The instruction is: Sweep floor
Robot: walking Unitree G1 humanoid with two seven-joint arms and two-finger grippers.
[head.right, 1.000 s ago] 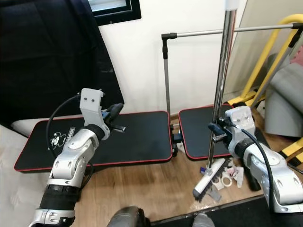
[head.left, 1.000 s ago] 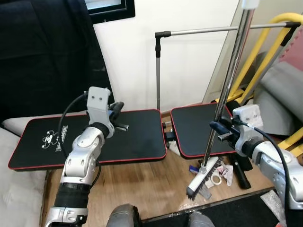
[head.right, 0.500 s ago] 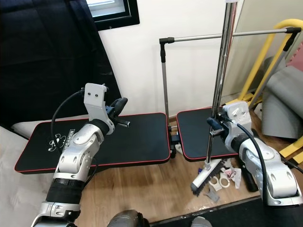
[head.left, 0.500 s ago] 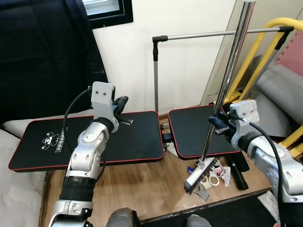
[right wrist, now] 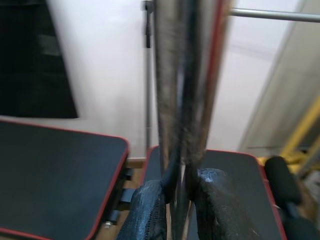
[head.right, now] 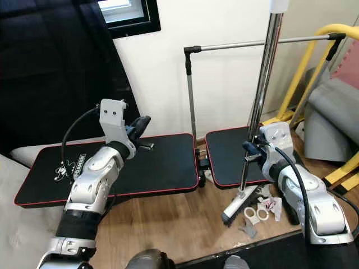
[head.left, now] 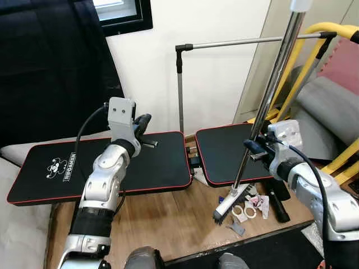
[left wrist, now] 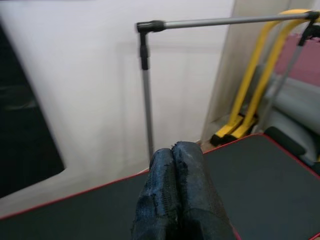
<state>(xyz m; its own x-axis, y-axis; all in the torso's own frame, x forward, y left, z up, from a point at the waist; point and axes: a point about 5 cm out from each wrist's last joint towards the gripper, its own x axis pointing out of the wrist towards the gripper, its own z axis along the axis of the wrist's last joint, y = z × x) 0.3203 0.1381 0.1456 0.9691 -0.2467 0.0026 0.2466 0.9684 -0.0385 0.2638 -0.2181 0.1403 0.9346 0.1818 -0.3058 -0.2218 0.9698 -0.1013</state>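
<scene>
A broom with a long shiny metal pole (head.left: 268, 106) stands nearly upright on the right, its brush head (head.left: 227, 204) on the wooden floor (head.left: 162, 224). My right gripper (head.left: 251, 150) is shut on the pole low down; in the right wrist view the pole (right wrist: 186, 75) runs between the two black fingers (right wrist: 150, 210). Bits of white and grey rubbish (head.left: 249, 207) lie on the floor beside the brush head. My left gripper (head.left: 143, 123) is raised over the long black mat, fingers (left wrist: 175, 195) pressed together with nothing in them.
Two black red-edged mats (head.left: 151, 162) (head.left: 224, 151) lie along the white wall. A grey metal rail (head.left: 235, 42) stands behind them. Yellow tubing (head.left: 303, 61) and a grey cushion (head.left: 331, 112) sit at the right. A dark curtain (head.left: 50, 73) hangs at the left.
The view has drifted right. My right gripper has carried the broom left, and the brush head is still beside the rubbish. The left arm has lifted slightly.
</scene>
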